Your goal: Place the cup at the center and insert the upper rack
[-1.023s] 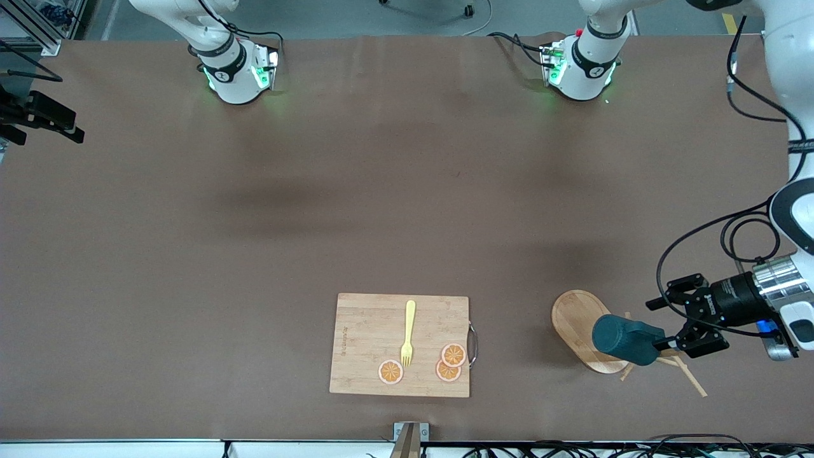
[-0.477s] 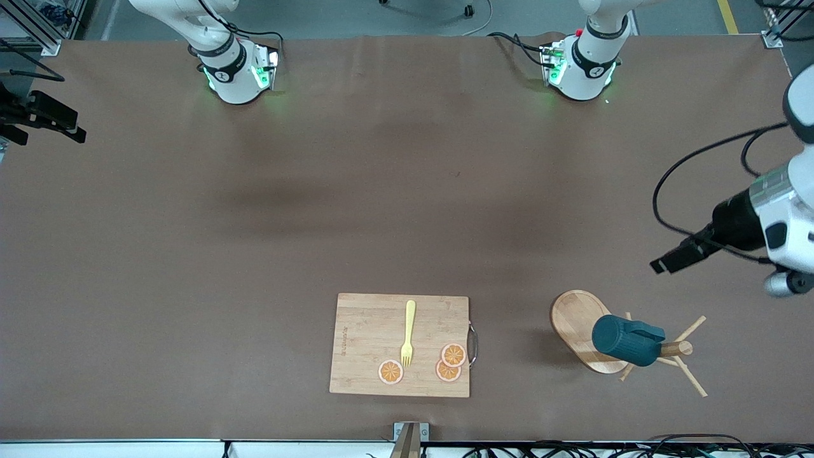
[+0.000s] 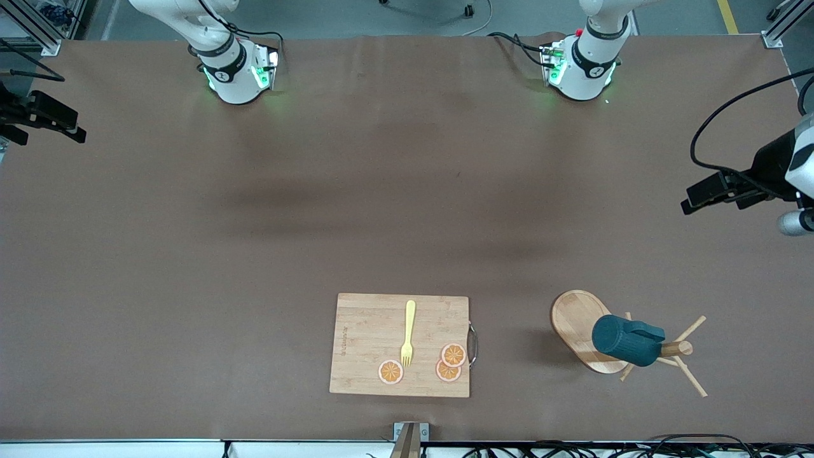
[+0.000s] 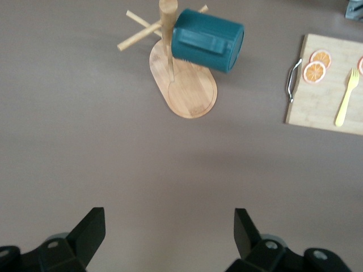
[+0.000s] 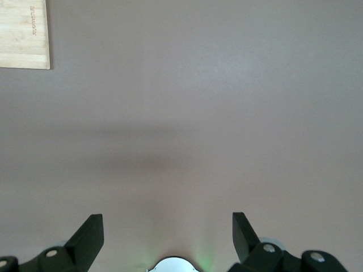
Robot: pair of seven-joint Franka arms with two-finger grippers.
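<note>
The dark teal ribbed cup (image 3: 626, 341) hangs sideways on a peg of the bamboo upper rack (image 3: 575, 321), which stands on its oval base near the left arm's end of the table. Both show in the left wrist view, the cup (image 4: 207, 41) beside the rack's post (image 4: 167, 22). My left gripper (image 3: 703, 194) is open and empty, up in the air over bare table at the left arm's end, well apart from the rack. Its fingers (image 4: 91, 229) stand wide. My right gripper (image 5: 167, 222) is open and empty over bare table near its own base, and waits.
A rectangular wooden cutting board (image 3: 369, 337) lies near the front edge, toward the middle. It bears a yellow fork (image 3: 407, 334) and orange slices (image 3: 390, 371). One corner of the board (image 5: 22, 34) shows in the right wrist view. The brown table (image 3: 381, 210) spreads around these.
One second ago my left gripper was at the rack's post beside the cup. It has let go, risen and drawn away toward the robots' side. The cup and rack have stayed put.
</note>
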